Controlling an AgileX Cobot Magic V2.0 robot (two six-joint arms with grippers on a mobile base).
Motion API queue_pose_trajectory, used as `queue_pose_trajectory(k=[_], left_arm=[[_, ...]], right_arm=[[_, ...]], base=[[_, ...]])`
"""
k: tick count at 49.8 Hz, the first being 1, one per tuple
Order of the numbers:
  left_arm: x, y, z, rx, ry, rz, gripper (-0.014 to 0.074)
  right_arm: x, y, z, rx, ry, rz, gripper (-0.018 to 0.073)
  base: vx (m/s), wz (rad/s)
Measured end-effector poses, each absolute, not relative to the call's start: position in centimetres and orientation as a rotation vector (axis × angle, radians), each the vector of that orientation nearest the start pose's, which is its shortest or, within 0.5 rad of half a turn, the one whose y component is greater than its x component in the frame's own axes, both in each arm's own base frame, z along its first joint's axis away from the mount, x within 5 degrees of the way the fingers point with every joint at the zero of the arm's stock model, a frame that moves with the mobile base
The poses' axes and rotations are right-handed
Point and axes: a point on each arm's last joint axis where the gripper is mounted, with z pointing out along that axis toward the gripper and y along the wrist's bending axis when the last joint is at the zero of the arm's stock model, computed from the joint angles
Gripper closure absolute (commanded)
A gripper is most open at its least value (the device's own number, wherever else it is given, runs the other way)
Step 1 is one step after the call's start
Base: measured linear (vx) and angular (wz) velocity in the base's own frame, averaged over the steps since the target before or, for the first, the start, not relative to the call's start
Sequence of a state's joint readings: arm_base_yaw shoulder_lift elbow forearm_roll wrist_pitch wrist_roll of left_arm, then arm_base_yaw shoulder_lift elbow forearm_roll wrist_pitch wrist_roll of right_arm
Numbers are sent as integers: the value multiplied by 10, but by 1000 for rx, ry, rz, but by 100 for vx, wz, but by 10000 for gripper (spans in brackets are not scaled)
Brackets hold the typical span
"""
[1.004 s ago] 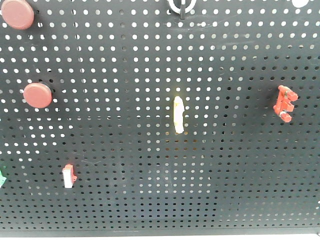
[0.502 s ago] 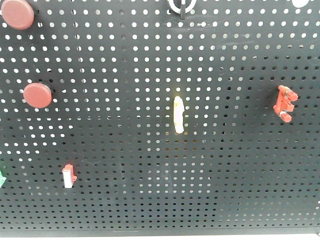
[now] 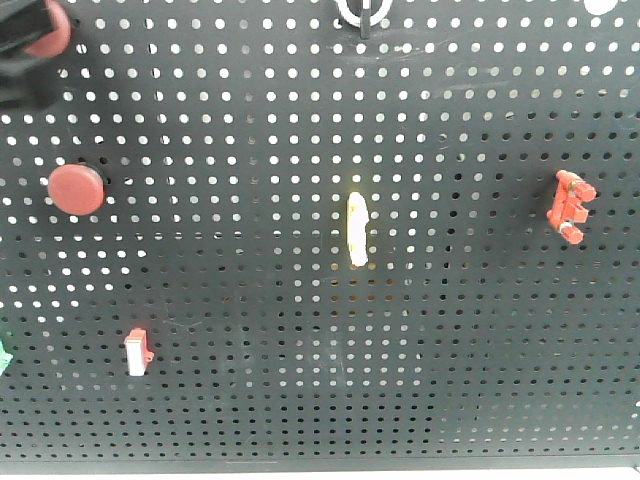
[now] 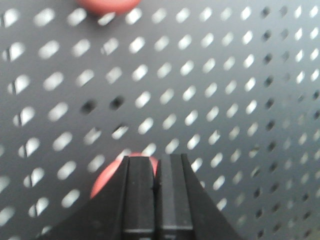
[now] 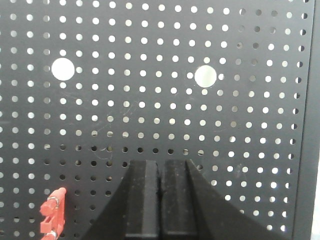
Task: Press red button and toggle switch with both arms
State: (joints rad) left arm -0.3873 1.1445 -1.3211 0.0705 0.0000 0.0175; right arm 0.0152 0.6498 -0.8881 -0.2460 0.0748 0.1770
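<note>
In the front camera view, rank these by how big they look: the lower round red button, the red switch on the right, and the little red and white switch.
1. Lower red button, the broadest.
2. Red switch on the right, taller but thinner; nearly a tie with the button.
3. Red and white switch, clearly smallest.

Wrist view, left gripper [image 4: 155, 160]: both black fingers pressed flush together, only a thin seam between them, tips pointing straight ahead. Wrist view, right gripper [image 5: 160, 164]: same state, fingers closed against each other, tips level. Front view: a dark, blurred part of the left arm [image 3: 22, 55] shows at the top-left corner.
</note>
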Motion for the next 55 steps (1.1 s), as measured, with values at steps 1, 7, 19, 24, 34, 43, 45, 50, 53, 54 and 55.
queue_pose_trajectory(k=[1, 7, 19, 24, 34, 43, 45, 50, 53, 54, 55], left_arm=[[225, -92, 506, 309, 1276, -255, 595], [227, -93, 506, 309, 1272, -258, 595], [216, -89, 512, 304, 1252, -261, 595], [203, -85, 514, 313, 1284, -264, 595], [168, -70, 523, 315, 1325, -259, 596], [145, -60, 530, 309, 1302, -261, 596], [141, -59, 530, 310, 1296, -257, 596], [133, -55, 522, 318, 1299, -242, 596], [131, -54, 508, 326, 1322, -237, 596], [130, -54, 503, 328, 1331, -236, 596], [129, -53, 497, 331, 1339, -236, 596]], right_arm=[[117, 0, 448, -40, 1317, -57, 563], [117, 0, 448, -40, 1317, -57, 563], [117, 0, 448, -40, 1317, -57, 563], [117, 0, 448, -40, 1317, -57, 563], [116, 1, 452, -47, 1273, -51, 563], [117, 3, 457, -47, 1213, -21, 563], [120, 3, 457, -42, 1209, -8, 563], [131, 9, 456, -67, 1201, 35, 563], [138, 16, 456, -109, 1194, 68, 563], [141, 20, 456, -131, 1194, 82, 563], [143, 25, 456, -161, 1192, 104, 563]], base=[[0, 0], [0, 0], [0, 0], [0, 0], [0, 0], [0, 0], [0, 0], [0, 0], [0, 0], [0, 0], [0, 0]])
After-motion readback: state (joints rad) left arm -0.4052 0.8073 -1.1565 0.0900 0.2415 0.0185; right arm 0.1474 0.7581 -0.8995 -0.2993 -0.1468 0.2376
